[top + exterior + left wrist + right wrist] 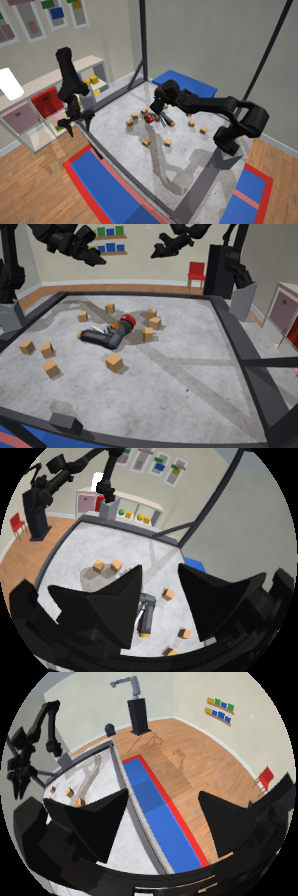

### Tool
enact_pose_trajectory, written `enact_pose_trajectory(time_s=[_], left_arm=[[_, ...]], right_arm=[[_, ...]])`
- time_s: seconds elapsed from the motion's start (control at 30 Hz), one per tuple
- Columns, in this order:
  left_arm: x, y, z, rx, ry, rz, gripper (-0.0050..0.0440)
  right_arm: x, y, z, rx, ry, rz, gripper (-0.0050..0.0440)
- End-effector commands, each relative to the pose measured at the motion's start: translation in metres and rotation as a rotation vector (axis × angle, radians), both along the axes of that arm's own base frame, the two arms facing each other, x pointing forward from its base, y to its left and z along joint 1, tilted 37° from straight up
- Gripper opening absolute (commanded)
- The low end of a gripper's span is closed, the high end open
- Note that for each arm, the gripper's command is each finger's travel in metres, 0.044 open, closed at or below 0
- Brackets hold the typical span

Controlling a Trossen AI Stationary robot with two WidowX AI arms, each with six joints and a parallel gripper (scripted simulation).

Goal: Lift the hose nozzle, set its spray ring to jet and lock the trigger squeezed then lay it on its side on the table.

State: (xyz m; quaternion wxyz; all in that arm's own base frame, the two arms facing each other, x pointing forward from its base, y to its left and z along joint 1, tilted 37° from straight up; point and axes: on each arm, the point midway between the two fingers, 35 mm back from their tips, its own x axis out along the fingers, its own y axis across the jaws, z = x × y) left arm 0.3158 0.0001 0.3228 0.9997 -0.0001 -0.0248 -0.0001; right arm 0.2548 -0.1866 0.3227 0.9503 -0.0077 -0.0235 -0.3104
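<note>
Top view — nozzle (pixel 167 119) (pixel 97 338) (pixel 146 619) on table (pixel 117 137) (pixel 154 402) (pixel 75 550) (pixel 120 847) | left gripper (pixel 157 106) (pixel 103 261) (pixel 160 567) above, partly open, empty | right gripper (pixel 80 133) (pixel 153 256) (pixel 164 792) — wide open, empty

The nozzle's spray ring (pixel 148 119) (pixel 128 320) is red, its grip (pixel 167 119) (pixel 94 337) (pixel 146 619) dark grey with a yellow end cap (pixel 172 124) (pixel 79 334) (pixel 144 635).

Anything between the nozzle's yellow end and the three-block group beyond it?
Nothing, just bare tabletop between the yellow end and the three-block group; exterior view shows it.
</note>
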Motion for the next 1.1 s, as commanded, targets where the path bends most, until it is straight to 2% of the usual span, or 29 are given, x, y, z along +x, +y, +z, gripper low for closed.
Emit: enact_pose_trajectory(time_s=[0.0, 0.77, 1.07], left_arm=[[-0.002, 0.0, 0.007, -0.002, -0.018, 0.0, 0.0184], [-0.002, 0.0, 0.007, -0.002, -0.018, 0.0, 0.0184], [-0.002, 0.0, 0.007, -0.002, -0.018, 0.0, 0.0184]], right_arm=[[-0.01, -0.008, 0.01, -0.013, -0.022, -0.037, 0.0406], [-0.055, -0.054, 0.01, -0.016, -0.021, -0.246, 0.0406], [-0.06, -0.058, 0.01, -0.016, -0.021, -0.266, 0.0406]])
